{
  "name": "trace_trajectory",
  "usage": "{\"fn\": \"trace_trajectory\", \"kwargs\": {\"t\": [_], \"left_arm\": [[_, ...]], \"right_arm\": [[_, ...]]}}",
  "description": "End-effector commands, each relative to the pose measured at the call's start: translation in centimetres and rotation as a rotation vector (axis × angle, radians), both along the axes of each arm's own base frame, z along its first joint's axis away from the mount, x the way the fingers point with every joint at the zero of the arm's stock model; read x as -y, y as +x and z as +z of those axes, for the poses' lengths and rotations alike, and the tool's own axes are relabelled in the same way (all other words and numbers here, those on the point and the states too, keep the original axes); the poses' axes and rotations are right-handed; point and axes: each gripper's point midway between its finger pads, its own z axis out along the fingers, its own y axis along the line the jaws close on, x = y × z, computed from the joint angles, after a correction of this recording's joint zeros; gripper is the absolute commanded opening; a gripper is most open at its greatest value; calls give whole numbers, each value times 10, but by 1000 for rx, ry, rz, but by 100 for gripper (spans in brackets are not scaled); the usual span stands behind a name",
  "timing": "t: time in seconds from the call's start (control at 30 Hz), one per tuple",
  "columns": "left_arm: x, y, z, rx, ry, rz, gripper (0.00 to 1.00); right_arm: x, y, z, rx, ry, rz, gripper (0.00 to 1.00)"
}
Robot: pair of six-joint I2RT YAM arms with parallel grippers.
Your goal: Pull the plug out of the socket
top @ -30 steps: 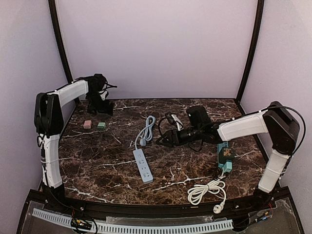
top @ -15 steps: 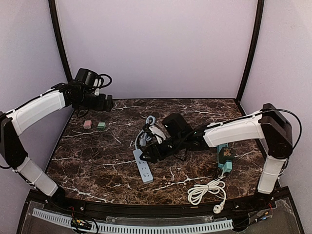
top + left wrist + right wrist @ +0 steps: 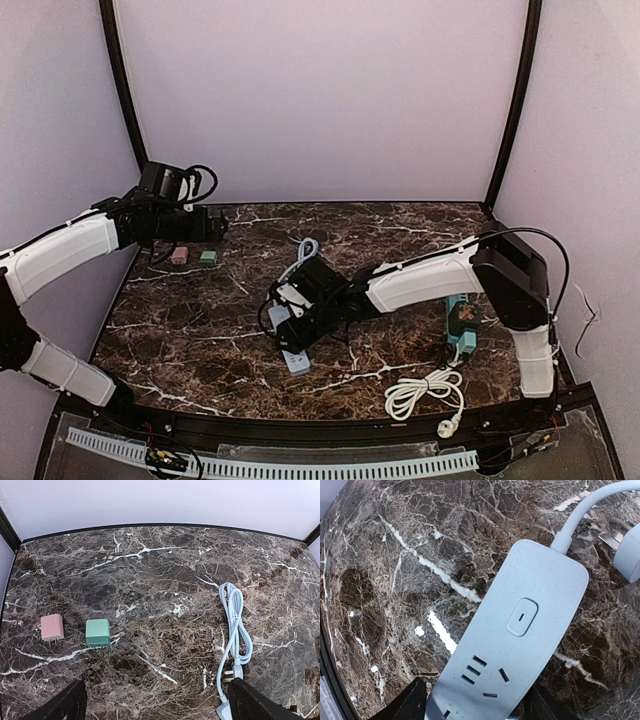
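The desk is a slab of dark brown marble laced with white veins. Plain lilac walls close it in at 9, 12 and 3 o'clock. Two black posts rise and lean outward from the far corners. A white perforated rail runs along the near edge at 6 o'clock.

Just left of the desk's centre lies the pale blue power strip, flat on the marble, with its switch and one set of slots facing up. Its near end pokes out toward 6 o'clock from under the right arm. The strip's cord runs off toward 12 o'clock, folded into a long loop. The cord's own plug lies loose on the marble beside the strip.

The right fingers are spread wide, one on each long side of the strip; whether they touch it cannot be told. The left fingers are also spread wide, holding nothing, and hover over the desk's far corner at 10 o'clock.

Below them a pink adapter and a green adapter sit side by side, apart from each other. At 4 o'clock a teal socket block lies near the desk's edge. A coiled white cable lies just nearer than it, toward 5 o'clock.
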Motion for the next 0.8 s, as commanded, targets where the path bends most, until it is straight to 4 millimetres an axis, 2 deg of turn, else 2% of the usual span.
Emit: {"fn": "trace_trajectory", "kwargs": {"t": [0.0,0.2,0.43,0.63,0.77], "left_arm": [[3,-2,-2,8,-26,-2,99],[3,-3,0,20,-34,-1,99],[3,-3,-5,11,-37,1,99],[1,-3,-5,21,-34,7,99],[2,-3,-7,15,-31,3,99]], "right_arm": [[10,12,-16,64,-106,-46,63],[42,43,-28,100,-199,-146,51],[101,90,-36,95,-251,-257,36],[156,132,-37,122,-303,-345,35],[203,162,-42,118,-343,-436,35]]}}
